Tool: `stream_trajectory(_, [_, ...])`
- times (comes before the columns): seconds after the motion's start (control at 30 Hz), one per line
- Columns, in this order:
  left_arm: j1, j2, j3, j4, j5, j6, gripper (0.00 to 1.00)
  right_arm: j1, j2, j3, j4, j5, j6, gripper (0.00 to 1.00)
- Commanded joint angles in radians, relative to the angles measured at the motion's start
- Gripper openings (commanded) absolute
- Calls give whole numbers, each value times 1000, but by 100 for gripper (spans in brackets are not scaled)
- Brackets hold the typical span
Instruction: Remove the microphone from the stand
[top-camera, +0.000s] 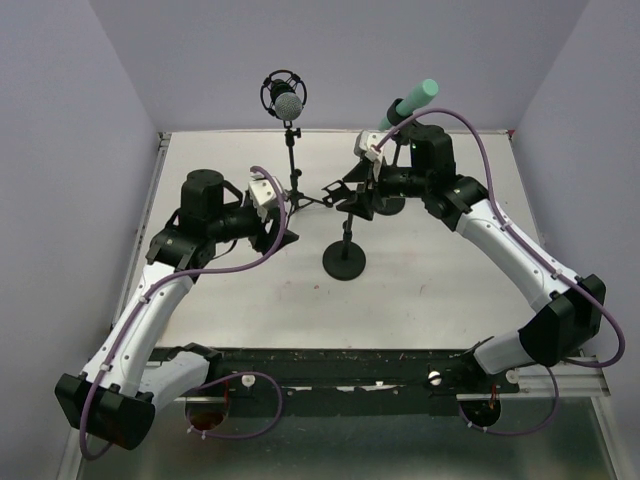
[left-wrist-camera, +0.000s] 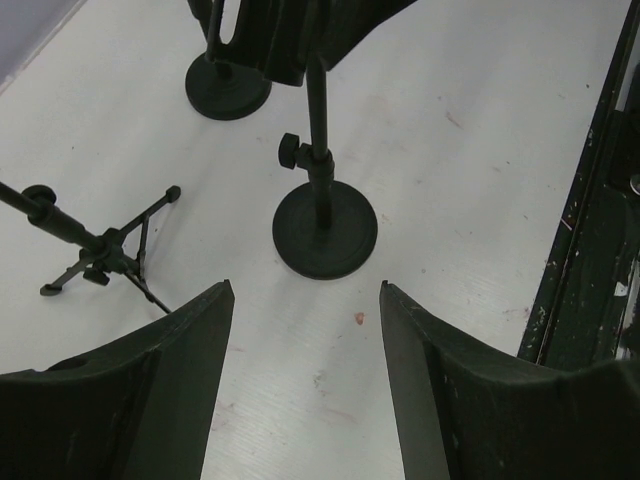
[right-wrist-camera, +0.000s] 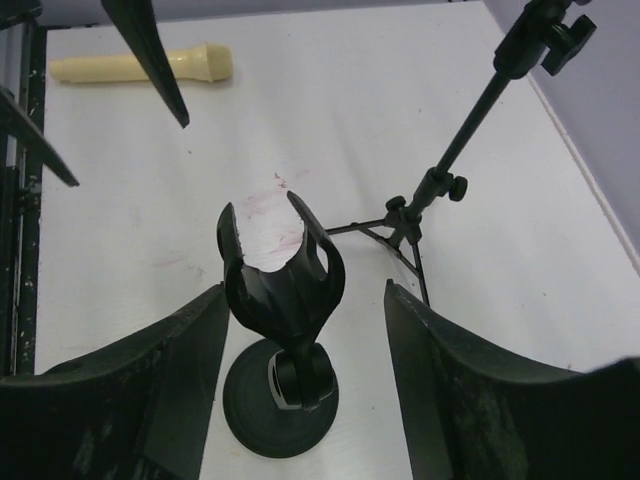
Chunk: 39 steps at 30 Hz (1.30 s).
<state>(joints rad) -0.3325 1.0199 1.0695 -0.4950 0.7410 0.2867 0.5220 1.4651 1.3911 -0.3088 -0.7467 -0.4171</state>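
Observation:
A black stand with a round base (top-camera: 344, 262) stands mid-table; its clip (right-wrist-camera: 283, 275) is empty. My right gripper (right-wrist-camera: 305, 290) is open, with one finger on each side of that clip, and it shows in the top view (top-camera: 340, 197). A cream microphone (right-wrist-camera: 140, 65) lies flat on the table near the front rail. A teal microphone (top-camera: 410, 103) sticks up tilted behind my right wrist, above a second round base (left-wrist-camera: 228, 85). My left gripper (left-wrist-camera: 305, 290) is open and empty, high over the table left of the stand (top-camera: 283, 228).
A tripod stand (top-camera: 293, 170) at the back middle carries a silver-headed microphone in a black shock mount (top-camera: 285, 97). Its legs (left-wrist-camera: 100, 250) spread between my two grippers. The dark front rail (left-wrist-camera: 590, 250) borders the table.

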Motion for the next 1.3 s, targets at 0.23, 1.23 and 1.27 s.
stream_trajectory(0.23, [-94, 17, 35, 143, -93, -49, 68, 56, -86, -92, 180, 254, 262, 53])
stream_trajectory(1.23, [-344, 269, -54, 595, -475, -262, 62, 96, -167, 37, 7, 607, 478, 100])
stream_trajectory(1.27, [-352, 285, -48, 595, -486, -262, 60, 73, -175, 28, 5, 619, 497, 99])
